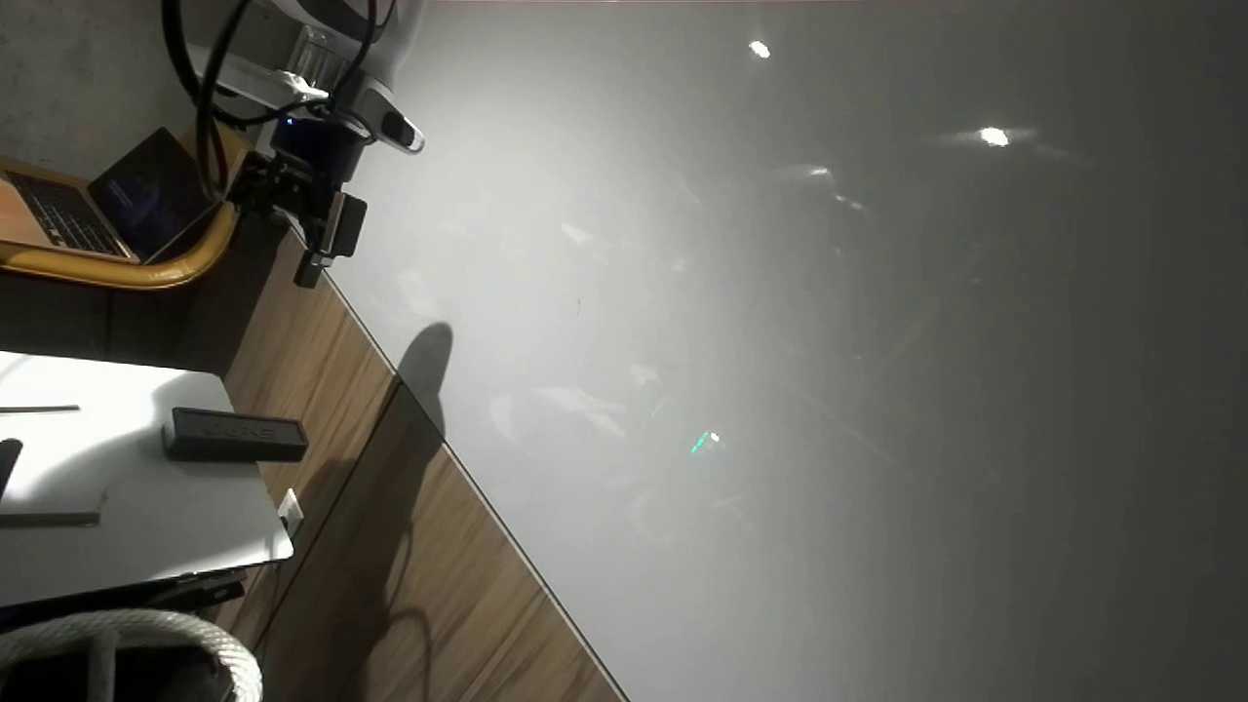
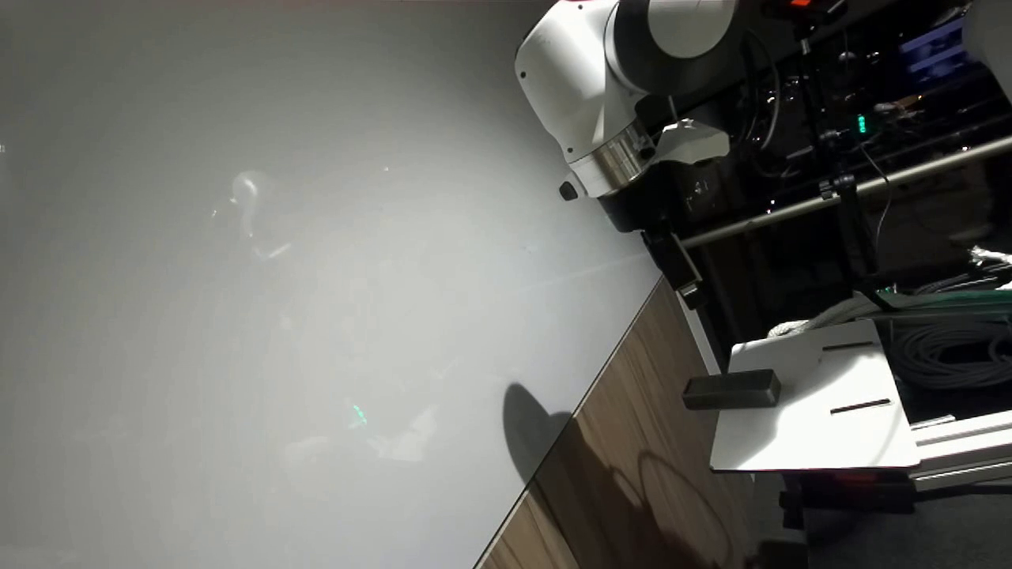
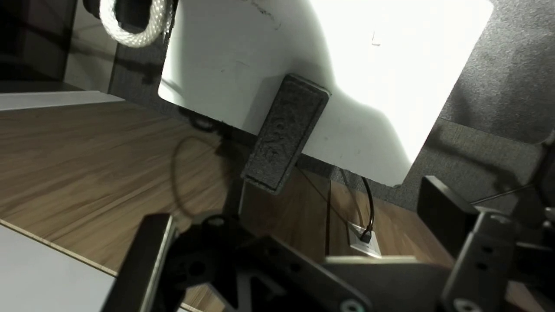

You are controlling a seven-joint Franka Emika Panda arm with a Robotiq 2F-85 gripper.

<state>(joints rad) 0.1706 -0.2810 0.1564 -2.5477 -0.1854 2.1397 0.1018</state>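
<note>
A dark grey oblong block with raised lettering (image 3: 286, 134), like a board eraser, lies on a white tabletop (image 3: 217, 65). One end of it sticks out past the table edge. The block also shows in both exterior views (image 1: 236, 436) (image 2: 733, 390). My gripper (image 3: 299, 234) is open, its two fingers wide apart with nothing between them. In both exterior views the gripper (image 1: 329, 249) (image 2: 684, 288) hangs above the table, apart from the block, close to the large whiteboard (image 1: 780, 292). The block is the nearest loose thing to it.
The whiteboard (image 2: 316, 316) stands beside the arm, above wood panelling (image 1: 468, 585). A wall socket with a black plug (image 3: 364, 240) is low on the panelling. A thick white rope (image 3: 134, 37) is by the table. An open laptop (image 1: 146, 195) rests on a yellow-edged surface.
</note>
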